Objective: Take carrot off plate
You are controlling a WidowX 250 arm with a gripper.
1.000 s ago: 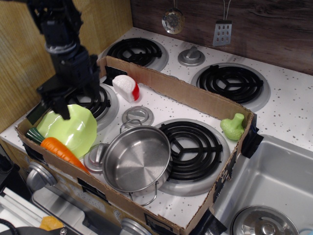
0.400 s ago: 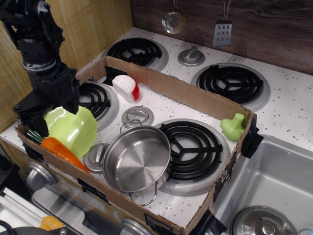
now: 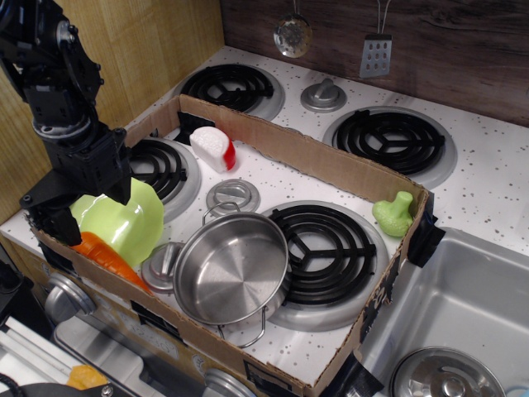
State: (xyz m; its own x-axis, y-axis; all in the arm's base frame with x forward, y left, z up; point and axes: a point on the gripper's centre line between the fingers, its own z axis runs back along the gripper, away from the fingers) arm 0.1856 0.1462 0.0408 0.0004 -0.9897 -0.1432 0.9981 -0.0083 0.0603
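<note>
We read no brand, label or writing anywhere in this view. Nearest us, the carrot (image 3: 106,255), smooth orange plastic, lies along the front wall of the cardboard tray (image 3: 331,165), its upper side against the front edge of the plate (image 3: 128,217); its stem end is hidden behind the gripper (image 3: 70,208). The plate is glossy lime-green plastic with a wavy scalloped rim, and it sits tilted at the tray's front left corner. The gripper, matte black and blocky, hangs low over the plate's left edge and the carrot's hidden end; its jaws are spread, not pinching anything. Just right of the plate stands the pot (image 3: 231,269), shiny brushed steel, round, with a thin wire handle at its front, resting partly on a black coil burner (image 3: 318,252). A grey stove knob sits between plate and pot. Further back in the tray, a white and red toy (image 3: 212,148) sits beside another burner (image 3: 157,169), and a knobbly light green vegetable (image 3: 393,213) rests in the right corner. Beyond the tray, the speckled white stovetop (image 3: 488,186) carries two more burners, and a steel ladle (image 3: 293,35) and a slotted spatula (image 3: 376,54) hang on the dark wood-grain wall.
</note>
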